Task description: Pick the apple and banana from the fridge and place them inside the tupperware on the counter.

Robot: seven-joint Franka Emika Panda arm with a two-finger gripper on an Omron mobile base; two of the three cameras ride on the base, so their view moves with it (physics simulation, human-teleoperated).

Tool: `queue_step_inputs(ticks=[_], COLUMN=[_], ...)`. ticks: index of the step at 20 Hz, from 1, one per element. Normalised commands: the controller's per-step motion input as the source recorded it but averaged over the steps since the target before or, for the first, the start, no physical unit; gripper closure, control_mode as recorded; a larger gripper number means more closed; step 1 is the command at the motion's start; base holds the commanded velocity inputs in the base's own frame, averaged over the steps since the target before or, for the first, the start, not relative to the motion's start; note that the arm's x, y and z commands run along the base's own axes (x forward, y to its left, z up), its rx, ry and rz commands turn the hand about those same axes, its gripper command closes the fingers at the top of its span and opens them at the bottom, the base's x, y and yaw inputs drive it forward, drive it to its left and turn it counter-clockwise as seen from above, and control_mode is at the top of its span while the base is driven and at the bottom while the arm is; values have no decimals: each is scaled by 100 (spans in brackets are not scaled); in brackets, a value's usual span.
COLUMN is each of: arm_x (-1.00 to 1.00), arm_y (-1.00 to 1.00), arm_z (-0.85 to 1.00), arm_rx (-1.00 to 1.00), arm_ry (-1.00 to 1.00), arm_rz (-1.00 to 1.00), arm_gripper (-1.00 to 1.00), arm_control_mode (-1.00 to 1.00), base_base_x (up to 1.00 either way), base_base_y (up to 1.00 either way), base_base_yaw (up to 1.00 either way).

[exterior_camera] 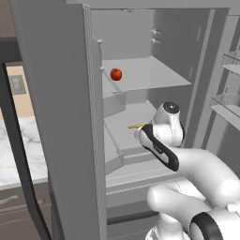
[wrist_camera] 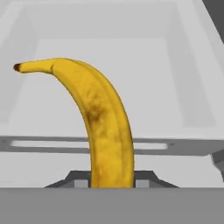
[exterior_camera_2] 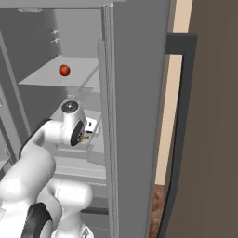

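Observation:
The banana (wrist_camera: 100, 118), yellow with a dark tip, rises between my gripper's (wrist_camera: 112, 183) two fingers, which are shut on its lower end. Its tip (exterior_camera: 136, 126) pokes out to the left of my hand over the fridge's middle shelf (exterior_camera: 136, 115). On the shelf above (exterior_camera: 154, 75), near the front left edge, rests the red apple (exterior_camera: 116, 74), which also appears up and left of my wrist (exterior_camera_2: 64, 70). A strip of the marble counter (exterior_camera: 28, 150) lies left of the fridge. The tupperware is out of view.
The fridge's grey open left door stands close on the left of my arm. Door bins (exterior_camera: 225, 103) hang on the open door to the right. A dark brown cabinet (exterior_camera_2: 209, 139) fills the right side beyond the fridge.

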Motion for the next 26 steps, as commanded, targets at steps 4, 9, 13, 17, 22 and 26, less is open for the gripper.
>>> queue_step_inputs(ticks=[4, 9, 13, 17, 22, 26], arm_x=[-52, -57, -62, -75, -73, -76], arm_y=[0, 0, 0, 0, 0, 0], arm_z=[87, 71, 55, 43, 44, 41], arm_rx=[2, 0, 0, 0, 0, 0], arm_ry=[23, 25, 23, 14, 3, 0], arm_rz=[2, 0, 0, 0, 0, 0], arm_gripper=[100, 100, 100, 100, 100, 100], arm_control_mode=[-100, -100, -100, -100, -100, -100], base_base_x=[0, 0, 0, 0, 0, 0], base_base_y=[0, 0, 0, 0, 0, 0], base_base_yaw=[0, 0, 0, 0, 0, 0])
